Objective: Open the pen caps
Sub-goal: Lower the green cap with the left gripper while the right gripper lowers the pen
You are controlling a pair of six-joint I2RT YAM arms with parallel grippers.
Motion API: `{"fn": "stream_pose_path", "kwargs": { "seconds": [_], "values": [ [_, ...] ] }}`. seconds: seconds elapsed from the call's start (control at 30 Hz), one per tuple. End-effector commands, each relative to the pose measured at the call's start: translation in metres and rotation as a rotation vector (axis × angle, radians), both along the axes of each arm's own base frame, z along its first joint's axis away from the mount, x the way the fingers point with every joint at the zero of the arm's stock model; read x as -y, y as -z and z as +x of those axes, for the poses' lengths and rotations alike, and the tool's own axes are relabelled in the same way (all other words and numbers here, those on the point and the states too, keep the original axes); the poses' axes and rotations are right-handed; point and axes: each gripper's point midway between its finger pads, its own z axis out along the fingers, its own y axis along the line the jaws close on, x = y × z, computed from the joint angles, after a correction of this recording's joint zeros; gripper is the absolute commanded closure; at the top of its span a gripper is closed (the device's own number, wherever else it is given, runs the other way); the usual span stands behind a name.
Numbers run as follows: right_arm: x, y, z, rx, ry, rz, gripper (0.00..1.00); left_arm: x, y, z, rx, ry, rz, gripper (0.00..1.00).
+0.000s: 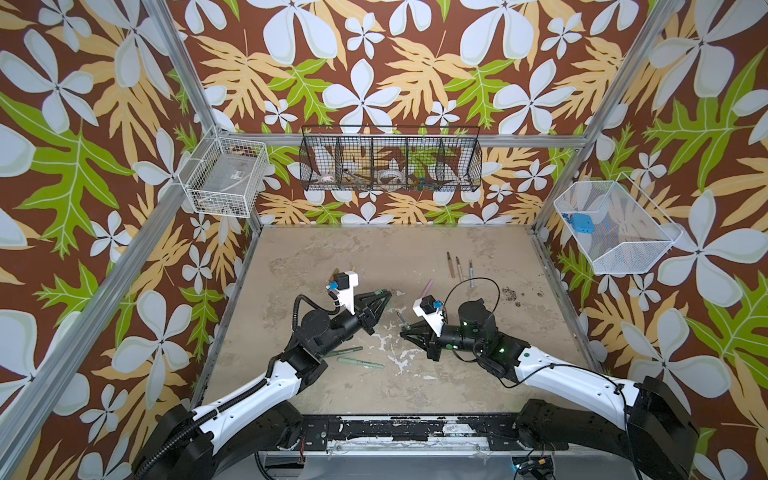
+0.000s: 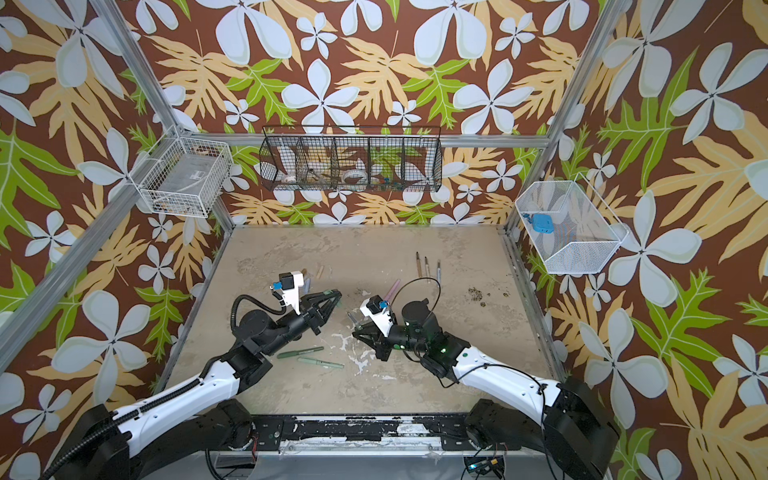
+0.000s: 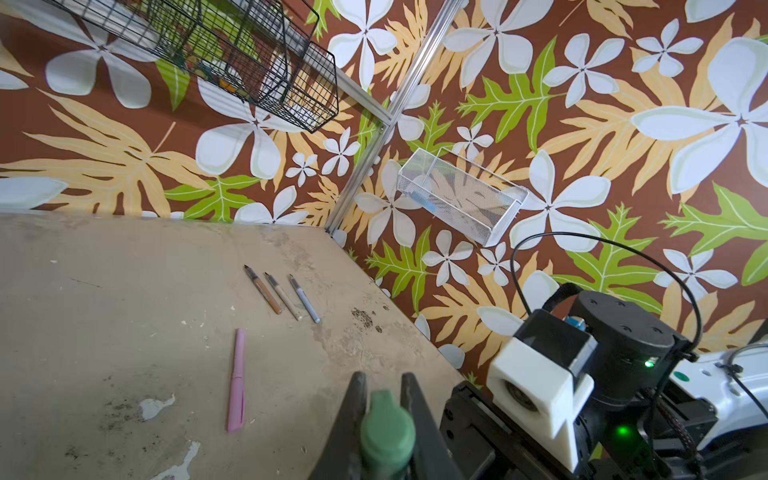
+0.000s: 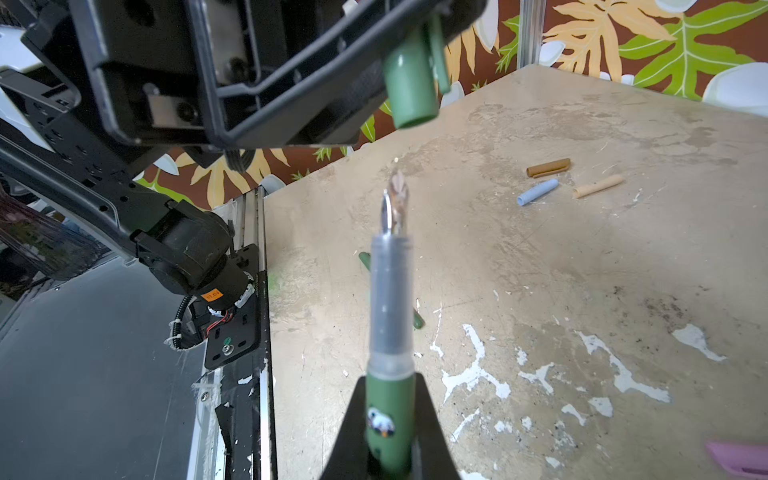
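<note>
The left gripper [image 3: 383, 380] is pinching a short green plastic cap [image 3: 387, 428]. The right gripper [image 4: 390, 380] is pinching a slim green fountain pen [image 4: 390, 299] by its barrel, and the bare tip is pointing toward that cap. Cap and tip are hanging clearly apart above the worn beige tabletop [image 4: 582, 270], so this pen seems opened. A long pink pen [image 3: 237, 378], still capped, is lying just beyond both grippers, with its long axis running away from the robot.

The table [image 1: 415, 395] lies bare along its near edge and far middle. Two green pens [image 1: 361, 364] lie beside the left arm [image 1: 266, 386]; three pens [image 1: 459, 268] and a pink pen [image 1: 427, 286] crowd the far right, three caps [image 4: 537, 192] the left
</note>
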Motion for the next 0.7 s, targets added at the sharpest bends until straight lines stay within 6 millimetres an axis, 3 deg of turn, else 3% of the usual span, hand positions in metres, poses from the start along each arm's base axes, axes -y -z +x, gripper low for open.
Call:
{"fn": "stream_pose_path", "kwargs": {
  "seconds": [0.0, 0.2, 0.37, 0.5, 0.67],
  "values": [
    [0.002, -0.001, 0.001, 0.006, 0.009, -0.013, 1.00, -0.004, -0.004, 0.002, 0.017, -0.020, -0.006, 1.00],
    [0.019, 0.003, 0.026, 0.056, 0.183, -0.074, 1.00, -0.028, 0.016, 0.027, -0.071, -0.219, 0.061, 1.00],
    [0.052, 0.012, 0.065, 0.067, 0.468, -0.182, 1.00, -0.061, 0.052, 0.056, -0.225, -0.478, 0.168, 1.00],
    [0.083, 0.023, 0.091, 0.048, 0.684, -0.282, 1.00, -0.063, 0.080, 0.072, -0.320, -0.521, 0.260, 1.00],
    [0.116, 0.049, 0.120, -0.081, 0.828, -0.359, 1.00, -0.068, 0.111, 0.088, -0.389, -0.569, 0.372, 1.00]
  ]
}}
